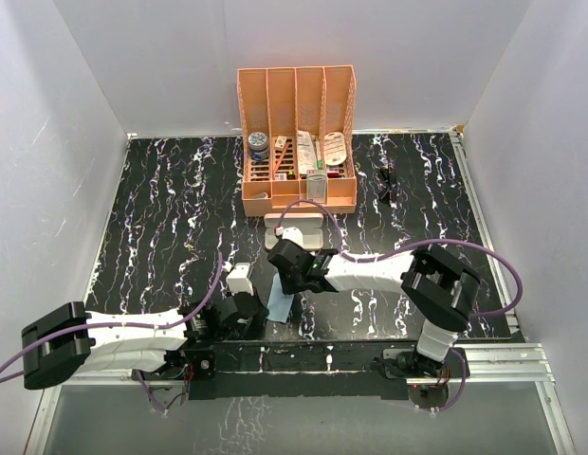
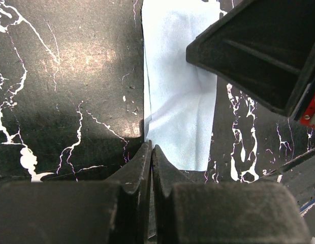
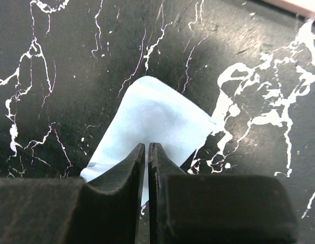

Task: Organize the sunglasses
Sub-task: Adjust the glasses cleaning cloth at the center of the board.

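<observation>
The sunglasses (image 1: 386, 185), thin and black-framed, lie on the black, white-veined marbled desk (image 1: 161, 218), right of the slotted orange plastic organizer (image 1: 299, 90) and well apart from both arms. The organizer's upright compartments hold small packets and a round container, too small to name. A pink rounded case (image 1: 294, 226) lies just in front of it. The right jaws are over a soft light blue cloth (image 3: 152, 119). The left jaws are pressed together at the cloth's edge.

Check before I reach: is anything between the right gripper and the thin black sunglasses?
Nothing visible between the right gripper and black sunglasses; the orange plastic organizer's corner sits close. That gripper is over a light blue cloth.
</observation>
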{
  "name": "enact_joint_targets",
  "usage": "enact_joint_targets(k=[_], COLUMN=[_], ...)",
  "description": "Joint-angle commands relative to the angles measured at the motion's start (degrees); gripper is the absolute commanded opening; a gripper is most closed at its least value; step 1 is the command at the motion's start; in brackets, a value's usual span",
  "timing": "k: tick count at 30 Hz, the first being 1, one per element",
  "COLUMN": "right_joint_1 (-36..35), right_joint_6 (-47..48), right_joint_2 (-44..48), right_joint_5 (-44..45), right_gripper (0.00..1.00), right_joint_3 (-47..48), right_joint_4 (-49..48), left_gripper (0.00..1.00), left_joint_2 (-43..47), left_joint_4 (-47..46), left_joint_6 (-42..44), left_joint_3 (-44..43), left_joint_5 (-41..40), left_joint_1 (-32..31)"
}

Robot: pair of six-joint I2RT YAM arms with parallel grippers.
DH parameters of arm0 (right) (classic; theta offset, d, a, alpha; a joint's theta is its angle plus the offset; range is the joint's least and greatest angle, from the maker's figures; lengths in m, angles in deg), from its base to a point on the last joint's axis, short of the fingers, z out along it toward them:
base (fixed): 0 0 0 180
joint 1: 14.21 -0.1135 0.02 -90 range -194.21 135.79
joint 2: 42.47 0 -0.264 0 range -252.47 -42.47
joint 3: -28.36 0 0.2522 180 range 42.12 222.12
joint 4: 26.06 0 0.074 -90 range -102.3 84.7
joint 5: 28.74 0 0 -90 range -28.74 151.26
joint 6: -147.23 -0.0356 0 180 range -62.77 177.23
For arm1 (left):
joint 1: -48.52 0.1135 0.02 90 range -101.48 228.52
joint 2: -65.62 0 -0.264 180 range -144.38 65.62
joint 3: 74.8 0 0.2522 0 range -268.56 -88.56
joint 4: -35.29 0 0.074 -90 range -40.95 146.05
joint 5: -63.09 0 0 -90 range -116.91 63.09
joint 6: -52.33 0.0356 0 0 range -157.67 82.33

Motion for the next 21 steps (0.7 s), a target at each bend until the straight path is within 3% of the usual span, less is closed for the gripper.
enact_joint_targets(k=[1, 7, 13, 21], right_joint_1=[-0.24, -0.24, -0.3, -1.58], right_joint_6=[2.92, 4.65, 3.87, 1.78], right_joint_2=[2.9, 2.73, 1.91, 2.48], right_joint_5=[4.65, 5.47, -0.25, -4.63], right_gripper=[0.08, 0.09, 0.0, 0.0], right_joint_3=[3.85, 4.77, 4.63, 3.09], right_joint_4=[1.13, 0.89, -1.21, -2.92], left_gripper=[0.0, 0.0, 0.0, 0.0], left_joint_2=[0.64, 0.86, 0.92, 0.96], left_joint_4=[1.87, 1.44, 1.64, 1.73], left_joint_6=[0.77, 0.53, 0.52, 0.34], left_joint_3=[0.53, 1.11, 1.15, 1.15], left_joint_5=[-0.16, 0.0, -0.15, -0.43], left_joint_1=[-0.27, -0.29, -0.24, -0.28])
